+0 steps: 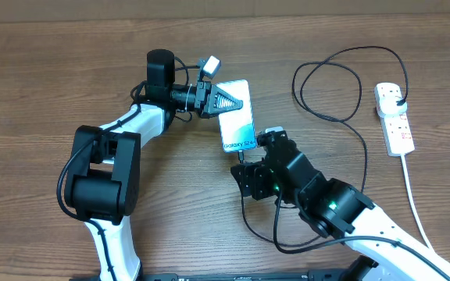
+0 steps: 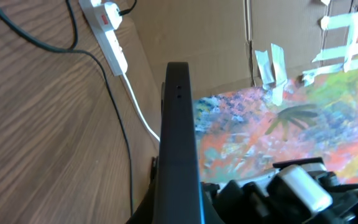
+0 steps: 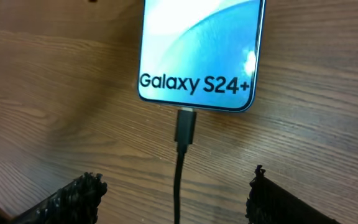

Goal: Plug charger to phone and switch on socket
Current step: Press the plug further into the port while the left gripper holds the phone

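Note:
The phone (image 1: pixel 237 117) is held up over mid-table, cyan screen up; "Galaxy S24+" lettering shows in the right wrist view (image 3: pixel 197 43). My left gripper (image 1: pixel 220 100) is shut on its far end; the left wrist view shows the phone edge-on (image 2: pixel 179 137) between the jaws (image 2: pixel 179 214). The charger cable (image 1: pixel 342 117) loops across the table. Its plug tip (image 3: pixel 185 126) meets the phone's lower edge and looks seated in the port. My right gripper (image 3: pixel 176 190) is open, its fingers either side of the cable just behind the tip (image 1: pixel 244 165). The socket (image 1: pixel 395 119) lies at far right with the white plug (image 1: pixel 401 100) in it.
The socket's thick white cord (image 1: pixel 412 195) runs toward the front right edge. The cable makes a slack loop (image 1: pixel 260 226) under my right arm. In the left wrist view the socket (image 2: pixel 107 28) shows a red switch, with a cardboard wall (image 2: pixel 191 43) and a colourful sheet (image 2: pixel 303 130) behind.

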You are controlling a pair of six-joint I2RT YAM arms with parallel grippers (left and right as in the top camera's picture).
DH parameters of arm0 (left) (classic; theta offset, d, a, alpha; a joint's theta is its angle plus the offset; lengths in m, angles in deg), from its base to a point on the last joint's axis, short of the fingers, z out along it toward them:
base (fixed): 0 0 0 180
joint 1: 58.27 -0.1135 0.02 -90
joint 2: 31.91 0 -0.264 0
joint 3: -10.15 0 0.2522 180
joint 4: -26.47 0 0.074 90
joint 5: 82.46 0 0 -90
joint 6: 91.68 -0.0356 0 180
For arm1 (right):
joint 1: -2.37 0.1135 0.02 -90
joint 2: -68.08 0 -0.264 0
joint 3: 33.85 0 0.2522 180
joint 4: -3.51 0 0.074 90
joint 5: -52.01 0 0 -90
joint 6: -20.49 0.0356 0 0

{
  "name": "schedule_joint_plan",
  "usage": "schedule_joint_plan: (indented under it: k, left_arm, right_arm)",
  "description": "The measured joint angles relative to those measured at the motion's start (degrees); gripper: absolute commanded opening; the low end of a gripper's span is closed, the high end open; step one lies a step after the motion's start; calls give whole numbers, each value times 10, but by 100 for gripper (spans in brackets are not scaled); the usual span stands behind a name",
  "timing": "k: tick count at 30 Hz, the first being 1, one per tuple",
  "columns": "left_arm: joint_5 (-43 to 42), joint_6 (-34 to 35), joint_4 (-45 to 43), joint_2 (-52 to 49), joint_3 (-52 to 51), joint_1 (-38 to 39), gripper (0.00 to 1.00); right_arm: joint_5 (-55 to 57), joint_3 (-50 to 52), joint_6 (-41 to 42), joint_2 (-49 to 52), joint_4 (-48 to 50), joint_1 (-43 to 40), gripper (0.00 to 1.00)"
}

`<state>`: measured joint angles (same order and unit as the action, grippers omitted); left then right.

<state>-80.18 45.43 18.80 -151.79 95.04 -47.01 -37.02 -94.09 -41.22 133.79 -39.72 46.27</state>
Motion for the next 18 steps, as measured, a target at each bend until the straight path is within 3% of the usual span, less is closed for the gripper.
schedule_joint_plan:
  k: [4,9,12,18]
  left_arm:
    - [2,-23,0,0,0,0,4]
    - [11,-28,0,0,0,0,4]
    - [16,-27,0,0,0,0,4]
    - [19,-8,0,0,0,0,4]
  right_arm:
    - [12,0,0,14,2,0,77]
    - [21,0,0,66,12,1,66]
    - [24,0,-2,86,17,9,47]
    - [44,0,1,113,31,19,26]
